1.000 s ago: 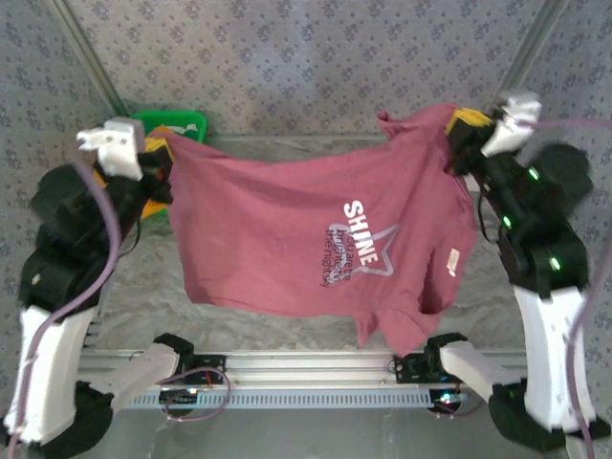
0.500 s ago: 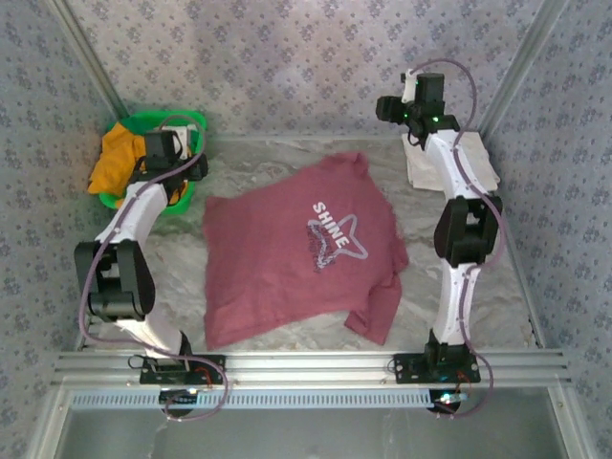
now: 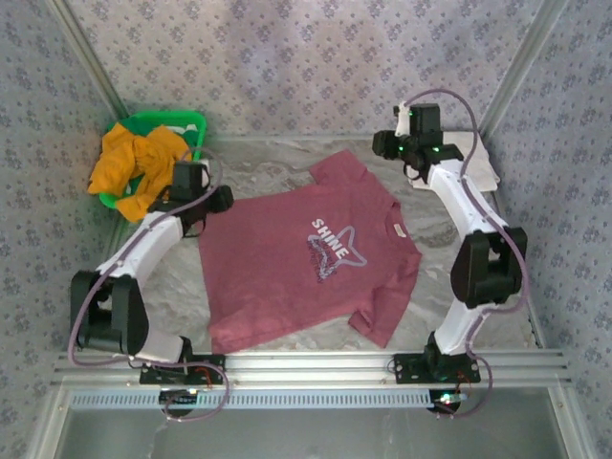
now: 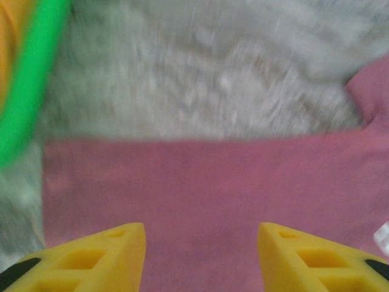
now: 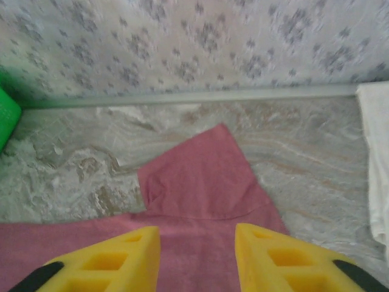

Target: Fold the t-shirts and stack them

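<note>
Bright, soft, even light; shadows are faint. The left wrist view is blurred, worst on the table [image 4: 200, 79] beyond the maroon t-shirt [image 4: 200, 201].

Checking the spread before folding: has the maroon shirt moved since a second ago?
Yes. Held aloft then, the maroon t-shirt now lies flat on the table, right of the green basket.

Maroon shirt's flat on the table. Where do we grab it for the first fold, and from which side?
Probably take the maroon shirt by its far edge, from above: right gripper on the far sleeve, left gripper on the far hem corner. It lies flat, print up, and both open grippers hang well above those spots.
</note>
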You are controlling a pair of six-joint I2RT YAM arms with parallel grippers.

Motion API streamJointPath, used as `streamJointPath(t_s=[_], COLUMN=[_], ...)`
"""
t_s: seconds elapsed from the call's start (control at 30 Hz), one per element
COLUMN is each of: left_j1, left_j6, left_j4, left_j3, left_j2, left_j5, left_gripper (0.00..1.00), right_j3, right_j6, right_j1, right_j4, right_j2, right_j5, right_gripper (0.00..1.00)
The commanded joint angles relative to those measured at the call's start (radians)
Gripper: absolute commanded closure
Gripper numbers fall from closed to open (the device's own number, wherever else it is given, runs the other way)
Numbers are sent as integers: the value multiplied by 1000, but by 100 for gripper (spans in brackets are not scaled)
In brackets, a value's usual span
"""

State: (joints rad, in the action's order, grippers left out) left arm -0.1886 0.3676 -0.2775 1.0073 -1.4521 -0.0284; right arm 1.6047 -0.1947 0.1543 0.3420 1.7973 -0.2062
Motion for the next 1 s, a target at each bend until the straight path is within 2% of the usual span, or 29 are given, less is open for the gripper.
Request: streamJointPath(t_s=[0.0, 0.1, 0.2, 0.27, 0.3, 0.6, 0.73, 0.97], left_j1=[-18, -17, -20, -19, -19, -14, -6, 37], left_j6=[142, 203, 212, 212, 211, 225, 201, 175], left_j4=[-40, 22, 70, 105, 111, 136, 112, 79], left_j3=[-65, -118, -112, -101, -86, 50, 165, 408], left_j2=[-19, -53, -119, -165, -192, -421, -530, -687], left_j5=[52, 73, 62, 60, 64, 37, 18, -4], left_gripper=[51, 55, 56, 57, 57, 59, 60, 60], right_j3=[24, 107, 184, 233, 242, 295, 299, 431], right_j6=[32, 47, 31, 18, 14, -107, -163, -221], right_j1=[31, 69, 79, 79, 80, 69, 42, 8], right_j4=[49, 124, 166, 202, 190, 177, 126, 187], right_j2=[116, 220, 315, 362, 381, 502, 537, 656], right_j5=[-24, 45, 62, 65, 83, 66, 82, 110], right_gripper=[71, 76, 79, 91, 92, 92, 92, 92])
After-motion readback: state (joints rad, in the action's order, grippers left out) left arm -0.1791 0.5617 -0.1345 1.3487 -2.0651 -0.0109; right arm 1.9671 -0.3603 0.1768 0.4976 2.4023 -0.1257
